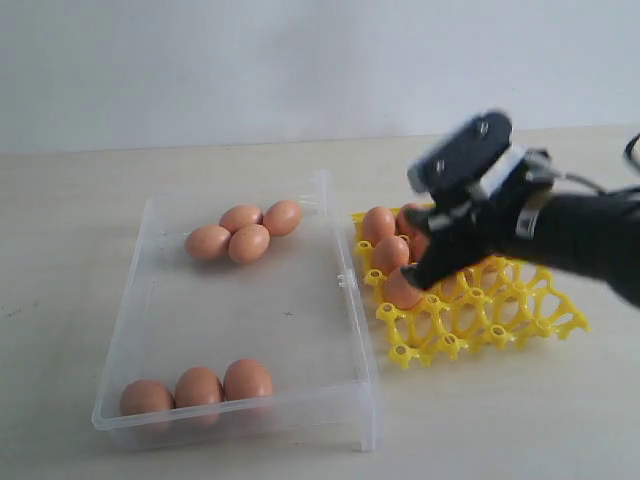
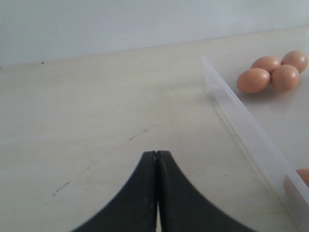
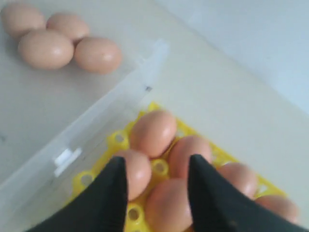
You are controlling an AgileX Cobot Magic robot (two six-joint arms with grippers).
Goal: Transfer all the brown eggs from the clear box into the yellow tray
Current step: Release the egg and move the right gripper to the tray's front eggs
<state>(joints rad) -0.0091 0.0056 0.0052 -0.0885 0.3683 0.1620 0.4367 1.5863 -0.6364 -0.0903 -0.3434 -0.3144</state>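
Observation:
The clear box (image 1: 345, 300) holds several brown eggs: a cluster at its far end (image 1: 248, 242) and three along its near wall (image 1: 198, 386). To its right, the yellow tray (image 1: 500, 315) carries several eggs (image 1: 378, 224) in the cups nearest the box and along the back row. My right gripper (image 1: 425, 270) moves fast, partly open, well above those eggs. In the right wrist view its black fingers (image 3: 118, 179) straddle an egg (image 3: 169, 205) that rests in the tray (image 3: 118, 140). My left gripper (image 2: 157, 153) is shut and empty over bare table, left of the box wall (image 2: 241, 128).
The tray's front cups (image 1: 540, 320) are mostly unfilled. The box's clasp (image 1: 345, 280) faces the tray. The middle of the box floor (image 1: 260, 310) is bare. A pale wall runs behind the table.

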